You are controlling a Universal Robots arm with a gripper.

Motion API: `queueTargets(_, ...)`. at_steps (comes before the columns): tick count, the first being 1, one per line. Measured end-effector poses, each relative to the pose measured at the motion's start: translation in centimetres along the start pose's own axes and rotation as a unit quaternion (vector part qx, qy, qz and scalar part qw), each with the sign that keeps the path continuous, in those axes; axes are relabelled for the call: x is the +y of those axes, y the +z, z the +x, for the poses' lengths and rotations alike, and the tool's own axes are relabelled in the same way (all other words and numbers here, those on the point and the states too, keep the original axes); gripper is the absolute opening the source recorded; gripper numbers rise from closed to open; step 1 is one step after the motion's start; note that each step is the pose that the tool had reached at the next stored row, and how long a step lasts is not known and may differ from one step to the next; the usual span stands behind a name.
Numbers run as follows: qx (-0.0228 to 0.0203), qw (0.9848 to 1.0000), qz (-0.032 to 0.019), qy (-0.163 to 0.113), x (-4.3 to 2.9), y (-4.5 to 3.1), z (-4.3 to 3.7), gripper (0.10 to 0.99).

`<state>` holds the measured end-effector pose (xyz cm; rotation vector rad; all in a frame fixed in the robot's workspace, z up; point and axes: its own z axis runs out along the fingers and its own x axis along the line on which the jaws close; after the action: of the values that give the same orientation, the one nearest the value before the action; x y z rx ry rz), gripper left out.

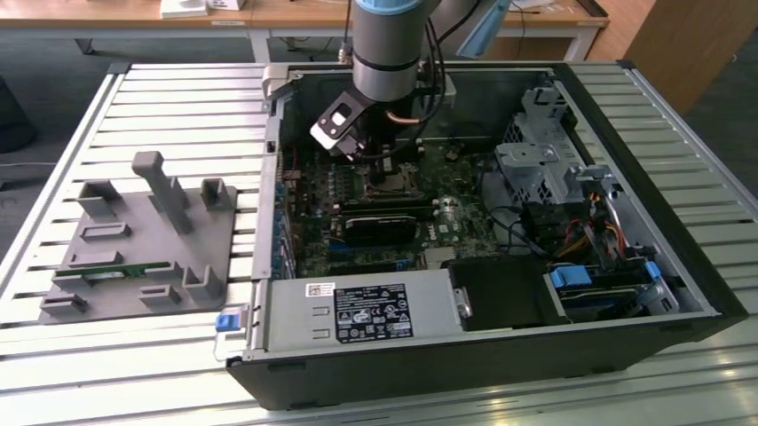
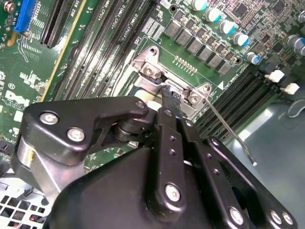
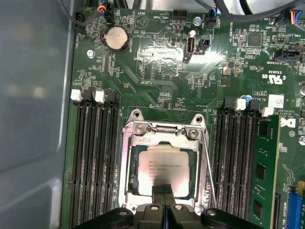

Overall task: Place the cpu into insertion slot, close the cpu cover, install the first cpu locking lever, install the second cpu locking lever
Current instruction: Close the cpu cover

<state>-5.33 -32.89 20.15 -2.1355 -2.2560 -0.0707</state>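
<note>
At the nearest edge of the cpu cover (image 3: 159, 130), the jaws are pressed together and empty, tips touching its rim. The cover appears flat over the cpu (image 3: 159, 171), which sits in the insertion slot beneath. I judge the cover-closing step is in hand. One locking lever (image 3: 208, 167) stands unlatched alongside. Fine print marks the chip and motherboard (image 3: 157, 67); none is read here.

cpu (image 3: 161, 167) silver-tan; cpu cover (image 3: 127, 168) silver-grey; motherboard (image 3: 157, 57) green; fingers (image 3: 158, 194) black

Grey arm (image 1: 389, 44), blue band (image 1: 391, 5), black screwed hand (image 3: 163, 189)
</note>
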Motion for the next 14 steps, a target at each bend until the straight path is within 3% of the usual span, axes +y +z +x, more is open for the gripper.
queueTargets(6,0.0001,1.0,0.0001,0.0,0.0,0.38,0.09,0.106)
queueTargets(14,0.003,1.0,0.0,0.0,0.07,0.36,1.09,0.106)
